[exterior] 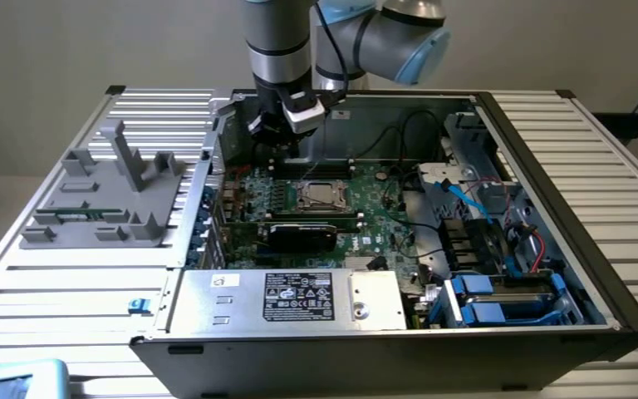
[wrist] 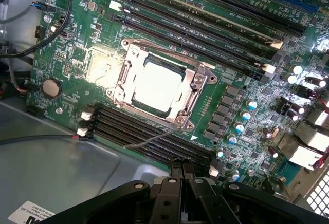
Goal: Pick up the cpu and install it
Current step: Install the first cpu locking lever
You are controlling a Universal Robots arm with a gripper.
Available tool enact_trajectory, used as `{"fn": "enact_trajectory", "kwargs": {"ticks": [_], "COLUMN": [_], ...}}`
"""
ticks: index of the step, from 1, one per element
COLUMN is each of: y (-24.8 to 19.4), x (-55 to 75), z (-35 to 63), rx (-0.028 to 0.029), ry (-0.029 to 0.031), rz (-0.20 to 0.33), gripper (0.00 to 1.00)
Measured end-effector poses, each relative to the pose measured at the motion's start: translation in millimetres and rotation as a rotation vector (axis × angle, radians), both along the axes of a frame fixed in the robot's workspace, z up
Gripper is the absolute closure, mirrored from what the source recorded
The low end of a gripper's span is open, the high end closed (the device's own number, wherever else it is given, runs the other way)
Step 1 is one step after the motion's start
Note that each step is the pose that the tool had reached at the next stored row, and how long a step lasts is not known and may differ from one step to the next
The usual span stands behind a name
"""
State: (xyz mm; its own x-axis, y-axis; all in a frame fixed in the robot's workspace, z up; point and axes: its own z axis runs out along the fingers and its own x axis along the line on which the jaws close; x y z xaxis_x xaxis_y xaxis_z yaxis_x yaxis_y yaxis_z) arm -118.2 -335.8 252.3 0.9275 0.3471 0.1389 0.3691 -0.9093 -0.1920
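Wrist view: cpu (wrist: pixel 157 87) lies flat in the motherboard (wrist: pixel 72 54) socket, silver top up, with the metal retention frame (wrist: pixel 198 80) around it and DIMM slots (wrist: pixel 149 136) on both sides. Gripper (wrist: pixel 182 170) fingers are pressed together with nothing between them, over the nearer slots and apart from the cpu. Exterior view: the gripper hangs inside the open PC case (exterior: pixel 541 166), just behind the socket. A black expansion card (exterior: pixel 302 235) and a silver power supply (exterior: pixel 286 298) sit nearer the camera.
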Motion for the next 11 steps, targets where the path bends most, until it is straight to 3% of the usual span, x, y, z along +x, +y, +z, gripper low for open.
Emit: {"fn": "enact_trajectory", "kwargs": {"ticks": [11], "y": [0.0], "x": [-0.2], "z": [-0.2], "rx": [0.0000], "ry": [0.0000], "rz": [-0.009], "gripper": [0.89]}}
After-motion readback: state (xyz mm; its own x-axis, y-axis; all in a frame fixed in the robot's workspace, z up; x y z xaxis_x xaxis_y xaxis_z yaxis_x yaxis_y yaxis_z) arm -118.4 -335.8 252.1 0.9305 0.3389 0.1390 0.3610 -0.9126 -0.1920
